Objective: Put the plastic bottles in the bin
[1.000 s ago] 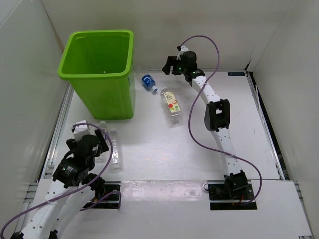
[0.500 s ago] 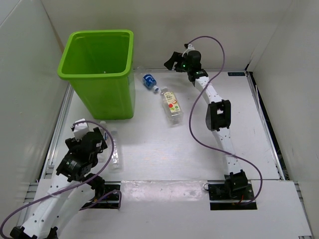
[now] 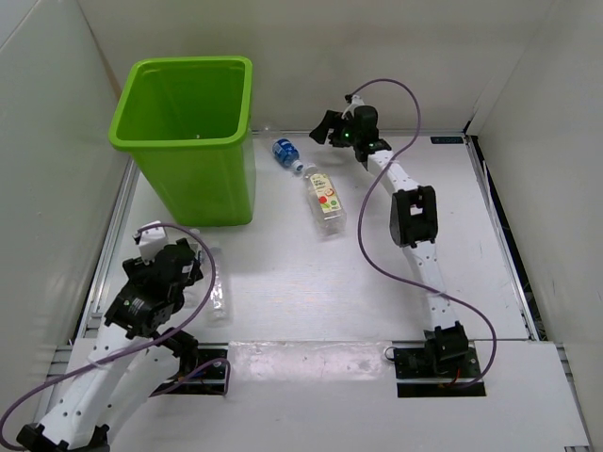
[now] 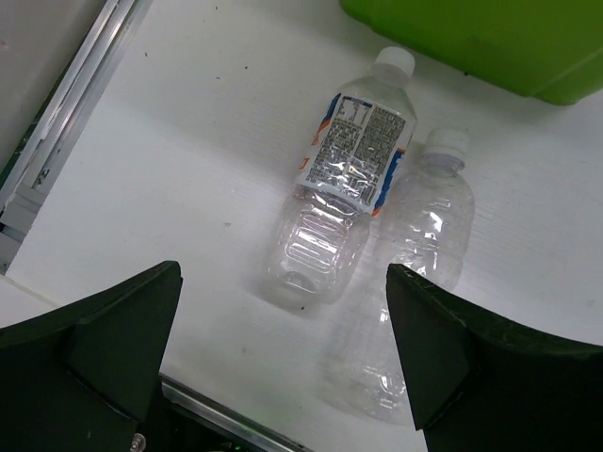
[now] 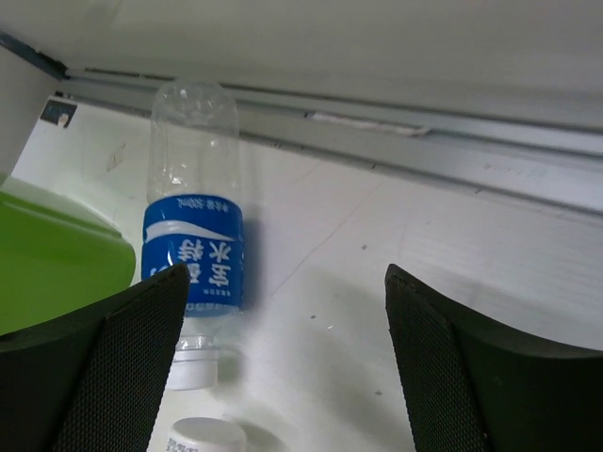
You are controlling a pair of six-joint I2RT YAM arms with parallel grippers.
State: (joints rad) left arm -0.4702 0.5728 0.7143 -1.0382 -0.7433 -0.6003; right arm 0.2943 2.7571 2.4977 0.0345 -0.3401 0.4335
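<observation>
Robot lab cell: white panel walls enclose the table

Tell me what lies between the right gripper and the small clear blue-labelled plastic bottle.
In the right wrist view, only bare white table separates the right gripper from the clear blue-labelled plastic bottle.

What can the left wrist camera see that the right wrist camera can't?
Only the left wrist: a printed-label bottle and a bare bottle lying side by side. Only the right wrist: a blue-labelled bottle and a white cap. Both: a bit of the green bin, the white table, and open grippers: left gripper, right gripper.
</observation>
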